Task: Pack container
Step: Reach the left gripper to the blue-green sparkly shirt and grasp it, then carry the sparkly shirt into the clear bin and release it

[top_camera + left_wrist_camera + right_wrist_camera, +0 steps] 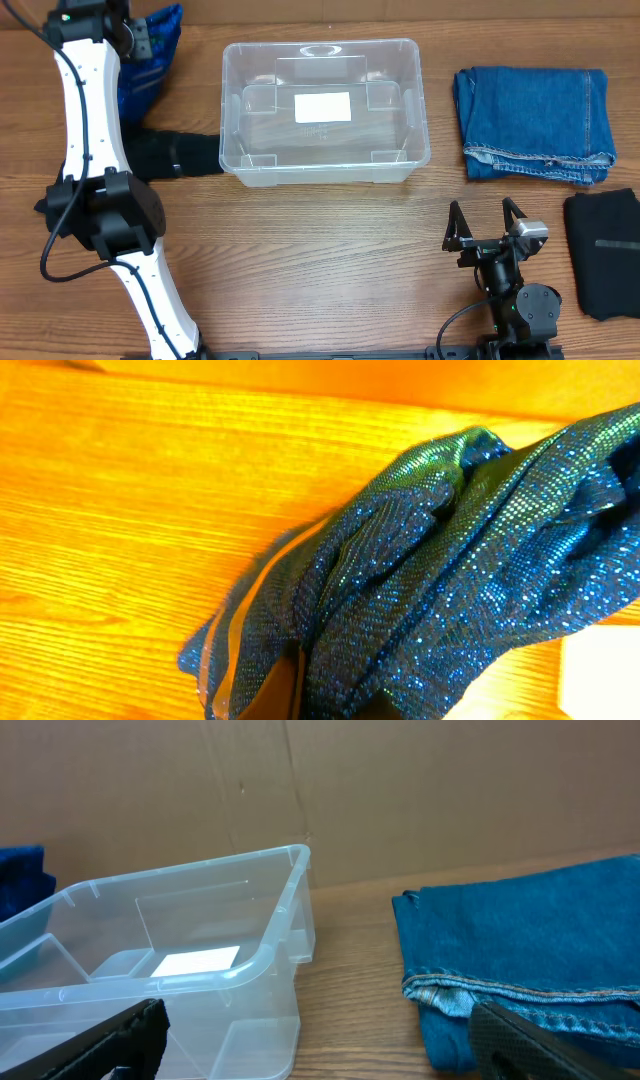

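Note:
The clear plastic container [322,157] with a white label on its bottom stands empty at the table's back middle; it also shows in the right wrist view [200,970]. My left gripper [138,32] is at the far left corner, shut on a sparkly blue cloth [150,65]. The cloth hangs from the gripper, covers the right and lower part of the left wrist view [450,560] and hides the fingers. My right gripper [486,228] is open and empty near the front edge, right of the container; its fingertips [315,1025] frame the container's corner and the folded jeans [530,940].
A black rolled cloth [175,155] lies against the container's left side. The folded jeans [535,120] lie to the right of the container. A folded black garment [605,250] lies at the right edge. A brown wall stands behind the table.

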You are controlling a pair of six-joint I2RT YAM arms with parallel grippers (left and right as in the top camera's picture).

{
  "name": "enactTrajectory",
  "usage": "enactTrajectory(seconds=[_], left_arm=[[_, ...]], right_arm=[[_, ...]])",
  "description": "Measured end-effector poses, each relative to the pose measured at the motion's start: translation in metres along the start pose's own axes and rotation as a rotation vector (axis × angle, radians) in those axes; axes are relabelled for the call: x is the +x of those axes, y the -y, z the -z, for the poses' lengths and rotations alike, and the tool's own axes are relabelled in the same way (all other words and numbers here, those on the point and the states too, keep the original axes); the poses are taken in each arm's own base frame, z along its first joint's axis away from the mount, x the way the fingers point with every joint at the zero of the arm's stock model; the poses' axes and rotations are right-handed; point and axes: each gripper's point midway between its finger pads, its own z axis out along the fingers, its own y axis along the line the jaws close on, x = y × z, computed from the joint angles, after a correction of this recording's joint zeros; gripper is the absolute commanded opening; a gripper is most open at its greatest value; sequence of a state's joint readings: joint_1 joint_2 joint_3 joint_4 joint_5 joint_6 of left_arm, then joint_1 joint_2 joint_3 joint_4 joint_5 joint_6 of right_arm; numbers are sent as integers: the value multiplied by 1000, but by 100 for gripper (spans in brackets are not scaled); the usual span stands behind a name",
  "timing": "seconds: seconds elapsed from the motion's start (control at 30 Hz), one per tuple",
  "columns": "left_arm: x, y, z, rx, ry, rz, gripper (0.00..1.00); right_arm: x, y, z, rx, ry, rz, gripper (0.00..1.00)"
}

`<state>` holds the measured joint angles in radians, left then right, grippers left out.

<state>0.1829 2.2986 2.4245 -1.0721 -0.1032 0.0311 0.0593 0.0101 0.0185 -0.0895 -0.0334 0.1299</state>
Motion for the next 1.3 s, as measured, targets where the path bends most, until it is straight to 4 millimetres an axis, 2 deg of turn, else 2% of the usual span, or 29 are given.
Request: enactTrajectory(seconds=[0.13, 0.23, 0.3, 0.37, 0.4, 0.43, 0.47, 0.5, 0.67, 0.73, 0.77, 0.93, 1.0, 1.17, 1.3], left_arm=[[-22, 4, 50, 53, 79, 8, 4], [-42, 10, 105, 91, 187, 4, 4], [-54, 24, 148, 116, 274, -24, 4], [-64, 56, 195, 155, 375, -86, 4], [-68, 79, 217, 178, 424, -121, 4], [-68, 86, 223, 188, 436, -133, 4], [-68, 116, 243, 199, 477, -187, 4], [-63, 142, 253, 208, 495, -231, 4], [-45, 215, 286, 134, 565, -408, 4], [-37, 238, 286, 89, 573, -487, 4], [-34, 246, 278, 57, 562, -526, 4], [-17, 268, 213, -161, 444, -745, 4], [-11, 272, 192, -206, 397, -834, 4], [-2, 277, 177, -228, 349, -1019, 4], [35, 288, 136, -194, 224, -1289, 4]], right_arm=[[0, 0, 0, 0, 0, 0, 100], [0, 0, 0, 0, 0, 0, 100], [0, 0, 0, 0, 0, 0, 100], [0, 0, 0, 0, 0, 0, 100], [0, 0, 0, 0, 0, 0, 100], [0, 0, 0, 0, 0, 0, 100], [0, 0, 0, 0, 0, 0, 100], [0, 0, 0, 0, 0, 0, 100], [0, 0, 0, 0, 0, 0, 100], [0, 0, 0, 0, -1, 0, 100], [0, 0, 0, 0, -1, 0, 100], [0, 0, 0, 0, 0, 0, 100], [0, 0, 0, 0, 0, 0, 100], [0, 0, 0, 0, 0, 0, 100], [0, 0, 0, 0, 0, 0, 100]])
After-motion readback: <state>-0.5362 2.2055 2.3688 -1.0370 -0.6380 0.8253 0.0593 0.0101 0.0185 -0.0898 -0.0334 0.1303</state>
